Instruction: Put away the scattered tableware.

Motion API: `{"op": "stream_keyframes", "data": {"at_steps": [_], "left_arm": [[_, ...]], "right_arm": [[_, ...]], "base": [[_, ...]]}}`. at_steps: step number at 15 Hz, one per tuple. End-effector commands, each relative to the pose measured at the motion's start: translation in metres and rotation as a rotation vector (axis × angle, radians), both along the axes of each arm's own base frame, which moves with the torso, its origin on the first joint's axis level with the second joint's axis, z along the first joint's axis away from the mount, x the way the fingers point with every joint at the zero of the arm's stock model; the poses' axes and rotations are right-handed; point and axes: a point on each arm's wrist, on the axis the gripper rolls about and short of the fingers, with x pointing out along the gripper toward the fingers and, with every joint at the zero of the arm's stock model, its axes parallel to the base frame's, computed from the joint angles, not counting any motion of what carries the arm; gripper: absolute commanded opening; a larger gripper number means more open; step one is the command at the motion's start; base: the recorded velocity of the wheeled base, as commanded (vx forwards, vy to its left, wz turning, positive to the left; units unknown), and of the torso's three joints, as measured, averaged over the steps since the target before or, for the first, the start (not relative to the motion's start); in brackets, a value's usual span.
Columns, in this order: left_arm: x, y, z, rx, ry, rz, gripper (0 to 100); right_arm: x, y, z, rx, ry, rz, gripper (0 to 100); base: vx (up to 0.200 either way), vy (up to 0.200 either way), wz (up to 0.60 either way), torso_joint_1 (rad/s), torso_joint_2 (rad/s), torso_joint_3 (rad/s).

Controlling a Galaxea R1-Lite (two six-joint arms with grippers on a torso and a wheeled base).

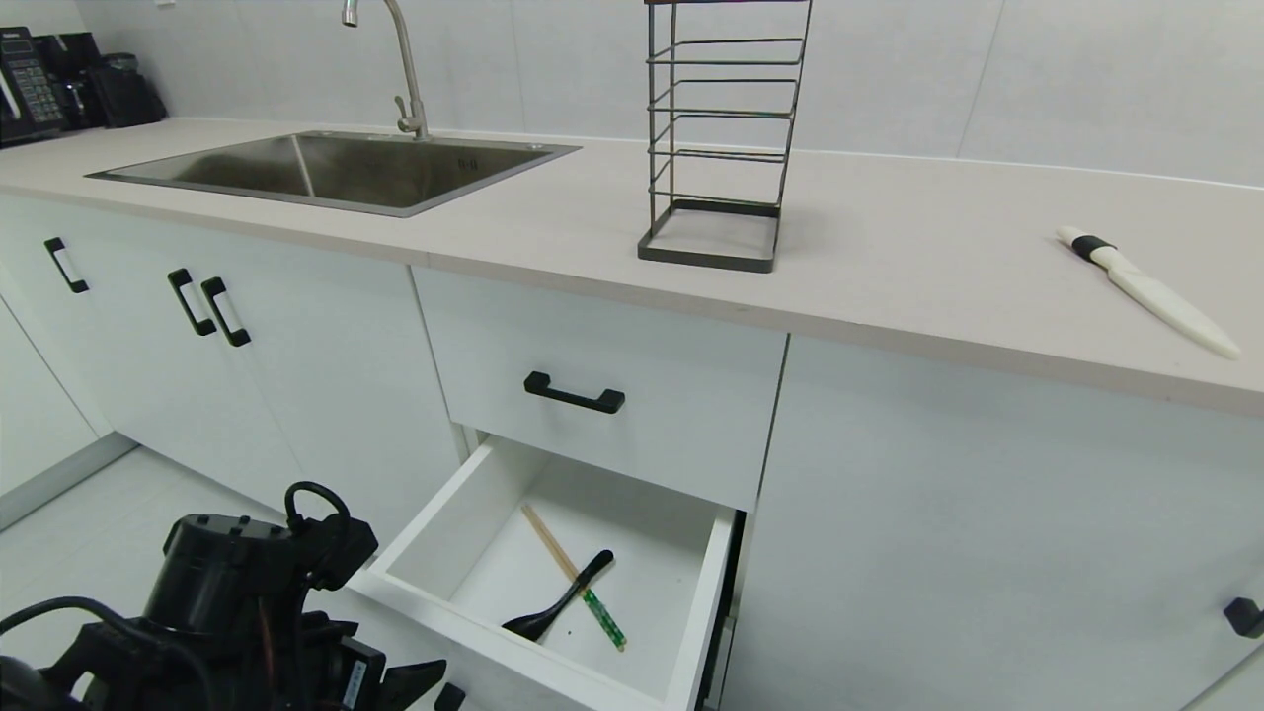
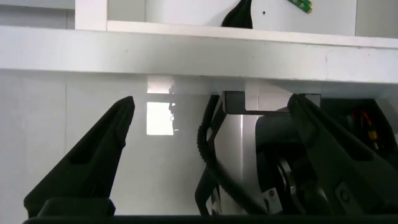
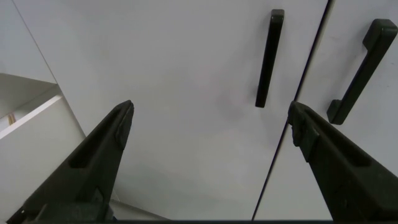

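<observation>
The knife [image 1: 1145,289] lies flat on the desk [image 1: 889,247], at its right part, well apart from the rack [image 1: 706,259]. It is long and white, with a black band near the end that points to the wall; the other end becomes narrow to a tip near the front edge of the desk.

Under the desk the lower drawer [image 1: 711,592] stands open. Inside it lie the chopsticks [image 1: 548,541], light wood with a green end, and a black spoon [image 1: 561,597] that lies across them. The head of the spoon is turned to the front of the drawer.

The left gripper [image 2: 212,106] is low, just in front of the drawer and below its front rim. Its fingers [image 2: 106,149] are wide apart and hold nothing. In the left wrist view the spoon and the green end of the chopsticks show above the white rim.

The right gripper [image 3: 211,109] faces white cabinet doors with black handles [image 3: 269,59]. Its fingers [image 3: 102,149] are also wide apart and hold nothing.

The rack is dark wire and stands upright in the middle of the desk. A steel sink [image 1: 336,170] with a tap [image 1: 400,59] is at the left.
</observation>
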Motion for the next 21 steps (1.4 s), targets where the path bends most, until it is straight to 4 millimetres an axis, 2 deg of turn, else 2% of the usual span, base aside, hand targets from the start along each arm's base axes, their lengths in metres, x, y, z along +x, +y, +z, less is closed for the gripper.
{"op": "stream_keyframes", "data": {"at_steps": [1, 6, 8, 14, 19, 21], "left_arm": [[0.007, -0.002, -0.002, -0.003, -0.007, 0.000, 100], [0.030, -0.010, -0.012, -0.031, -0.090, -0.008, 100], [0.036, -0.012, -0.010, -0.038, -0.115, -0.007, 100], [0.080, -0.027, -0.002, -0.087, -0.259, -0.014, 100], [0.095, -0.032, -0.006, -0.092, -0.275, -0.014, 100], [0.101, -0.037, -0.013, -0.096, -0.272, -0.024, 100]], "right_arm": [[0.000, 0.000, 0.000, 0.000, 0.002, 0.000, 100], [0.000, 0.000, 0.000, -0.004, 0.002, 0.001, 100], [0.000, 0.000, 0.000, -0.004, 0.002, 0.001, 100], [0.000, 0.000, 0.000, -0.004, 0.002, 0.001, 100], [0.000, 0.000, 0.000, -0.003, 0.002, 0.001, 100], [0.000, 0.000, 0.000, -0.003, 0.003, 0.001, 100]], "base": [[0.000, 0.000, 0.00, 0.000, 0.00, 0.000], [0.000, 0.000, 0.00, 0.000, 0.00, 0.000], [0.000, 0.000, 0.00, 0.000, 0.00, 0.000], [0.000, 0.000, 0.00, 0.000, 0.00, 0.000], [0.000, 0.000, 0.00, 0.000, 0.00, 0.000], [0.000, 0.000, 0.00, 0.000, 0.00, 0.000]]}}
